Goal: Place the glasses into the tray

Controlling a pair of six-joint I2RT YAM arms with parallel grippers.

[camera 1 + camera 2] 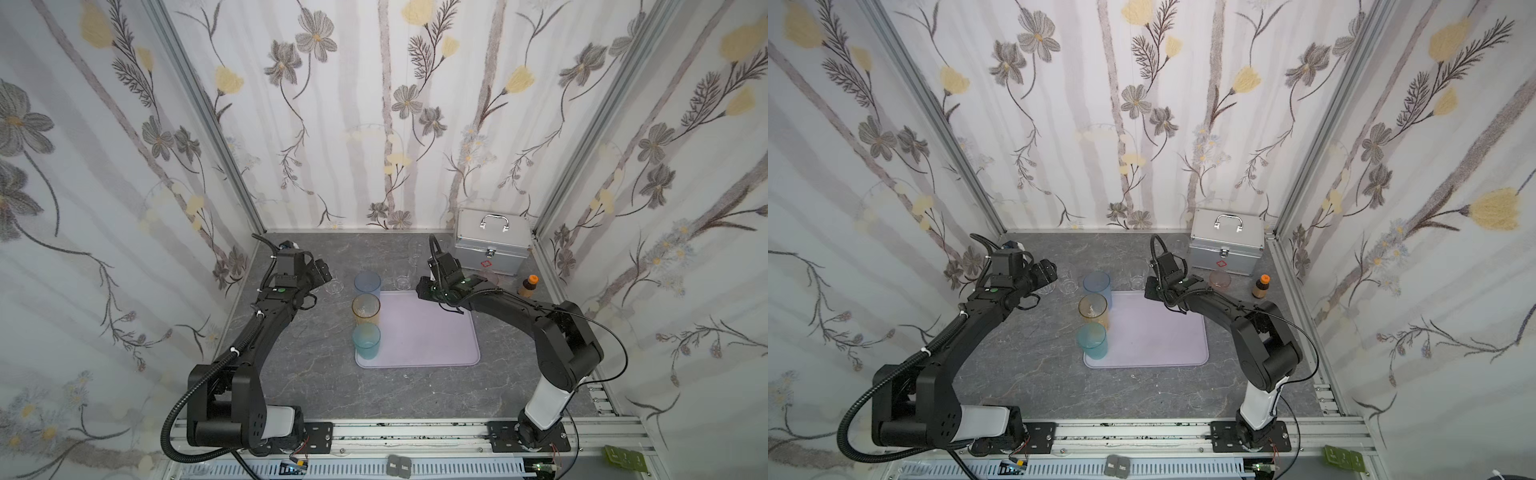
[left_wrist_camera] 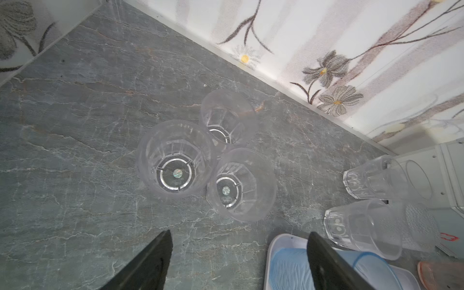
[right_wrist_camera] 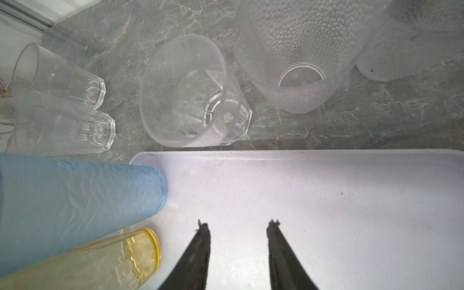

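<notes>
The pale lilac tray [image 1: 428, 332] [image 1: 1154, 332] lies mid-table. Along its left side stand three glasses: a blue one [image 1: 367, 284], an amber one [image 1: 366, 309] and a teal one [image 1: 366, 340]. My left gripper [image 2: 239, 234] is open and empty, hovering over the table left of the tray's far corner, short of three clear faceted glasses [image 2: 175, 155]. My right gripper [image 3: 238, 224] is open and empty above the tray's far end. A clear glass [image 3: 193, 93] and a frosted glass [image 3: 296, 50] stand just beyond the tray's far rim. A pink glass [image 1: 1220, 279] stands by the case.
A silver metal case [image 1: 492, 245] with a handle fills the back right corner. A small brown bottle [image 1: 528, 286] with an orange cap stands in front of it. Flowered walls close in the back and both sides.
</notes>
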